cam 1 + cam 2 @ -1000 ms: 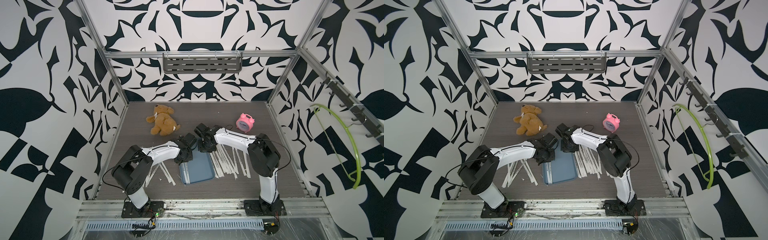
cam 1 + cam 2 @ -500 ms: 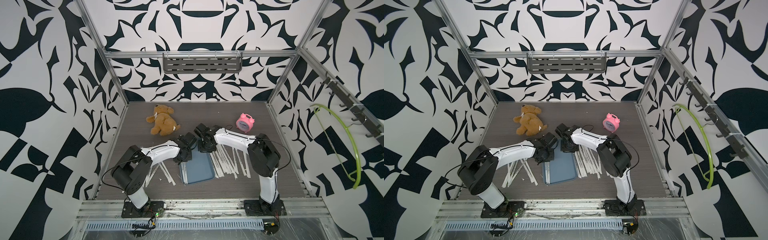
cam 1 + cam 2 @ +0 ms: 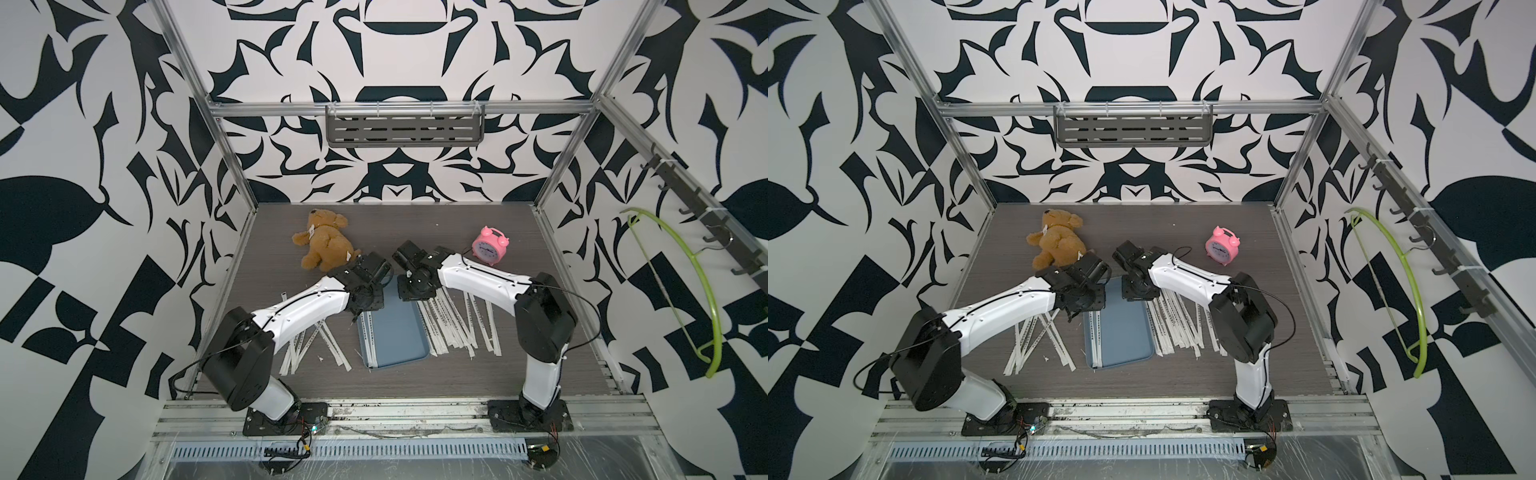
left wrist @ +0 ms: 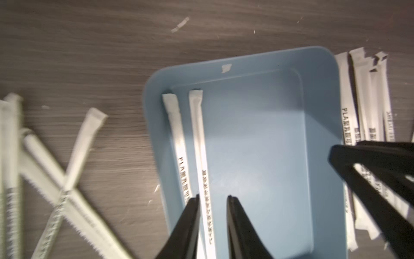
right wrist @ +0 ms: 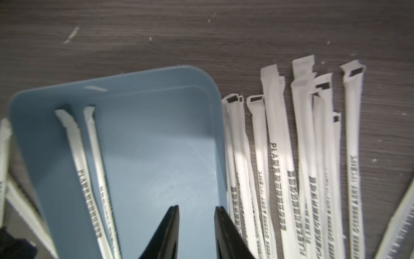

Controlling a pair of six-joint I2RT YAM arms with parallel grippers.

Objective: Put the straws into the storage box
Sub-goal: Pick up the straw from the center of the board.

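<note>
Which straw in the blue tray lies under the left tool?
The inner straw, running through the open left tool; its neighbour hugs the tray's side wall.

L arm (image 3: 303, 309), R arm (image 3: 478, 282) fwd; L hand (image 4: 212, 198), R hand (image 5: 196, 207) close together, both part-open.

Probably a robotics lab cell. Aluminium frame (image 3: 270, 109) carries black-and-white patterned walls (image 3: 395, 50), and two arms (image 3: 307, 307) bolt to a rail (image 3: 395, 415) fronting the counter (image 3: 415, 224).
</note>
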